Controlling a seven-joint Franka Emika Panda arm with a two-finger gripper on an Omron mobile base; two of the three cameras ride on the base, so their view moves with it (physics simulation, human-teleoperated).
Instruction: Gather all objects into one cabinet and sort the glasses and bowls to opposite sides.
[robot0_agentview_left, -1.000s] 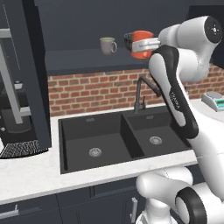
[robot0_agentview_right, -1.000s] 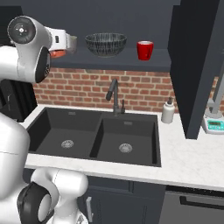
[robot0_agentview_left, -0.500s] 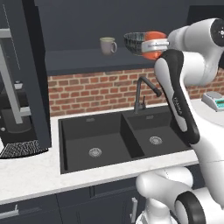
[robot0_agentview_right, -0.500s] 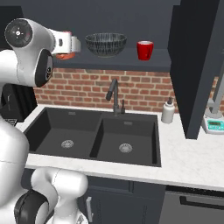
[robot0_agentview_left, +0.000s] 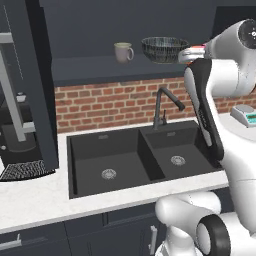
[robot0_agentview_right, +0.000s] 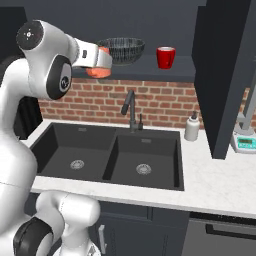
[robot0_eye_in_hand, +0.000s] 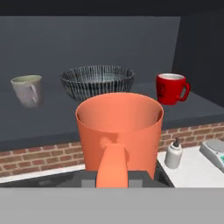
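Held cup: the plain orange mug with a handle (robot0_eye_in_hand: 119, 135) rides upright in the air in front of the dark cabinet shelf (robot0_eye_in_hand: 192, 111), short of its front edge.
Claw: the claw (robot0_agentview_right: 102, 60) is pinching the mug's handle.
Shelf contents: the beige mug with a handle (robot0_eye_in_hand: 27, 90) on one side, the wide dark bowl with a mesh-like pattern (robot0_eye_in_hand: 97, 80) in the middle, the glossy red mug (robot0_eye_in_hand: 171, 88) on the other side.
Risk, collision: the held mug points at the bowl; pushed straight in, it would likely knock the bowl back or tip it.
Risk, sorting: the mugs flank the bowl, so any free slot leaves cups on both sides.
Risk, grip: a handle pinch may let the mug swing or slip if it bumps the shelf lip.
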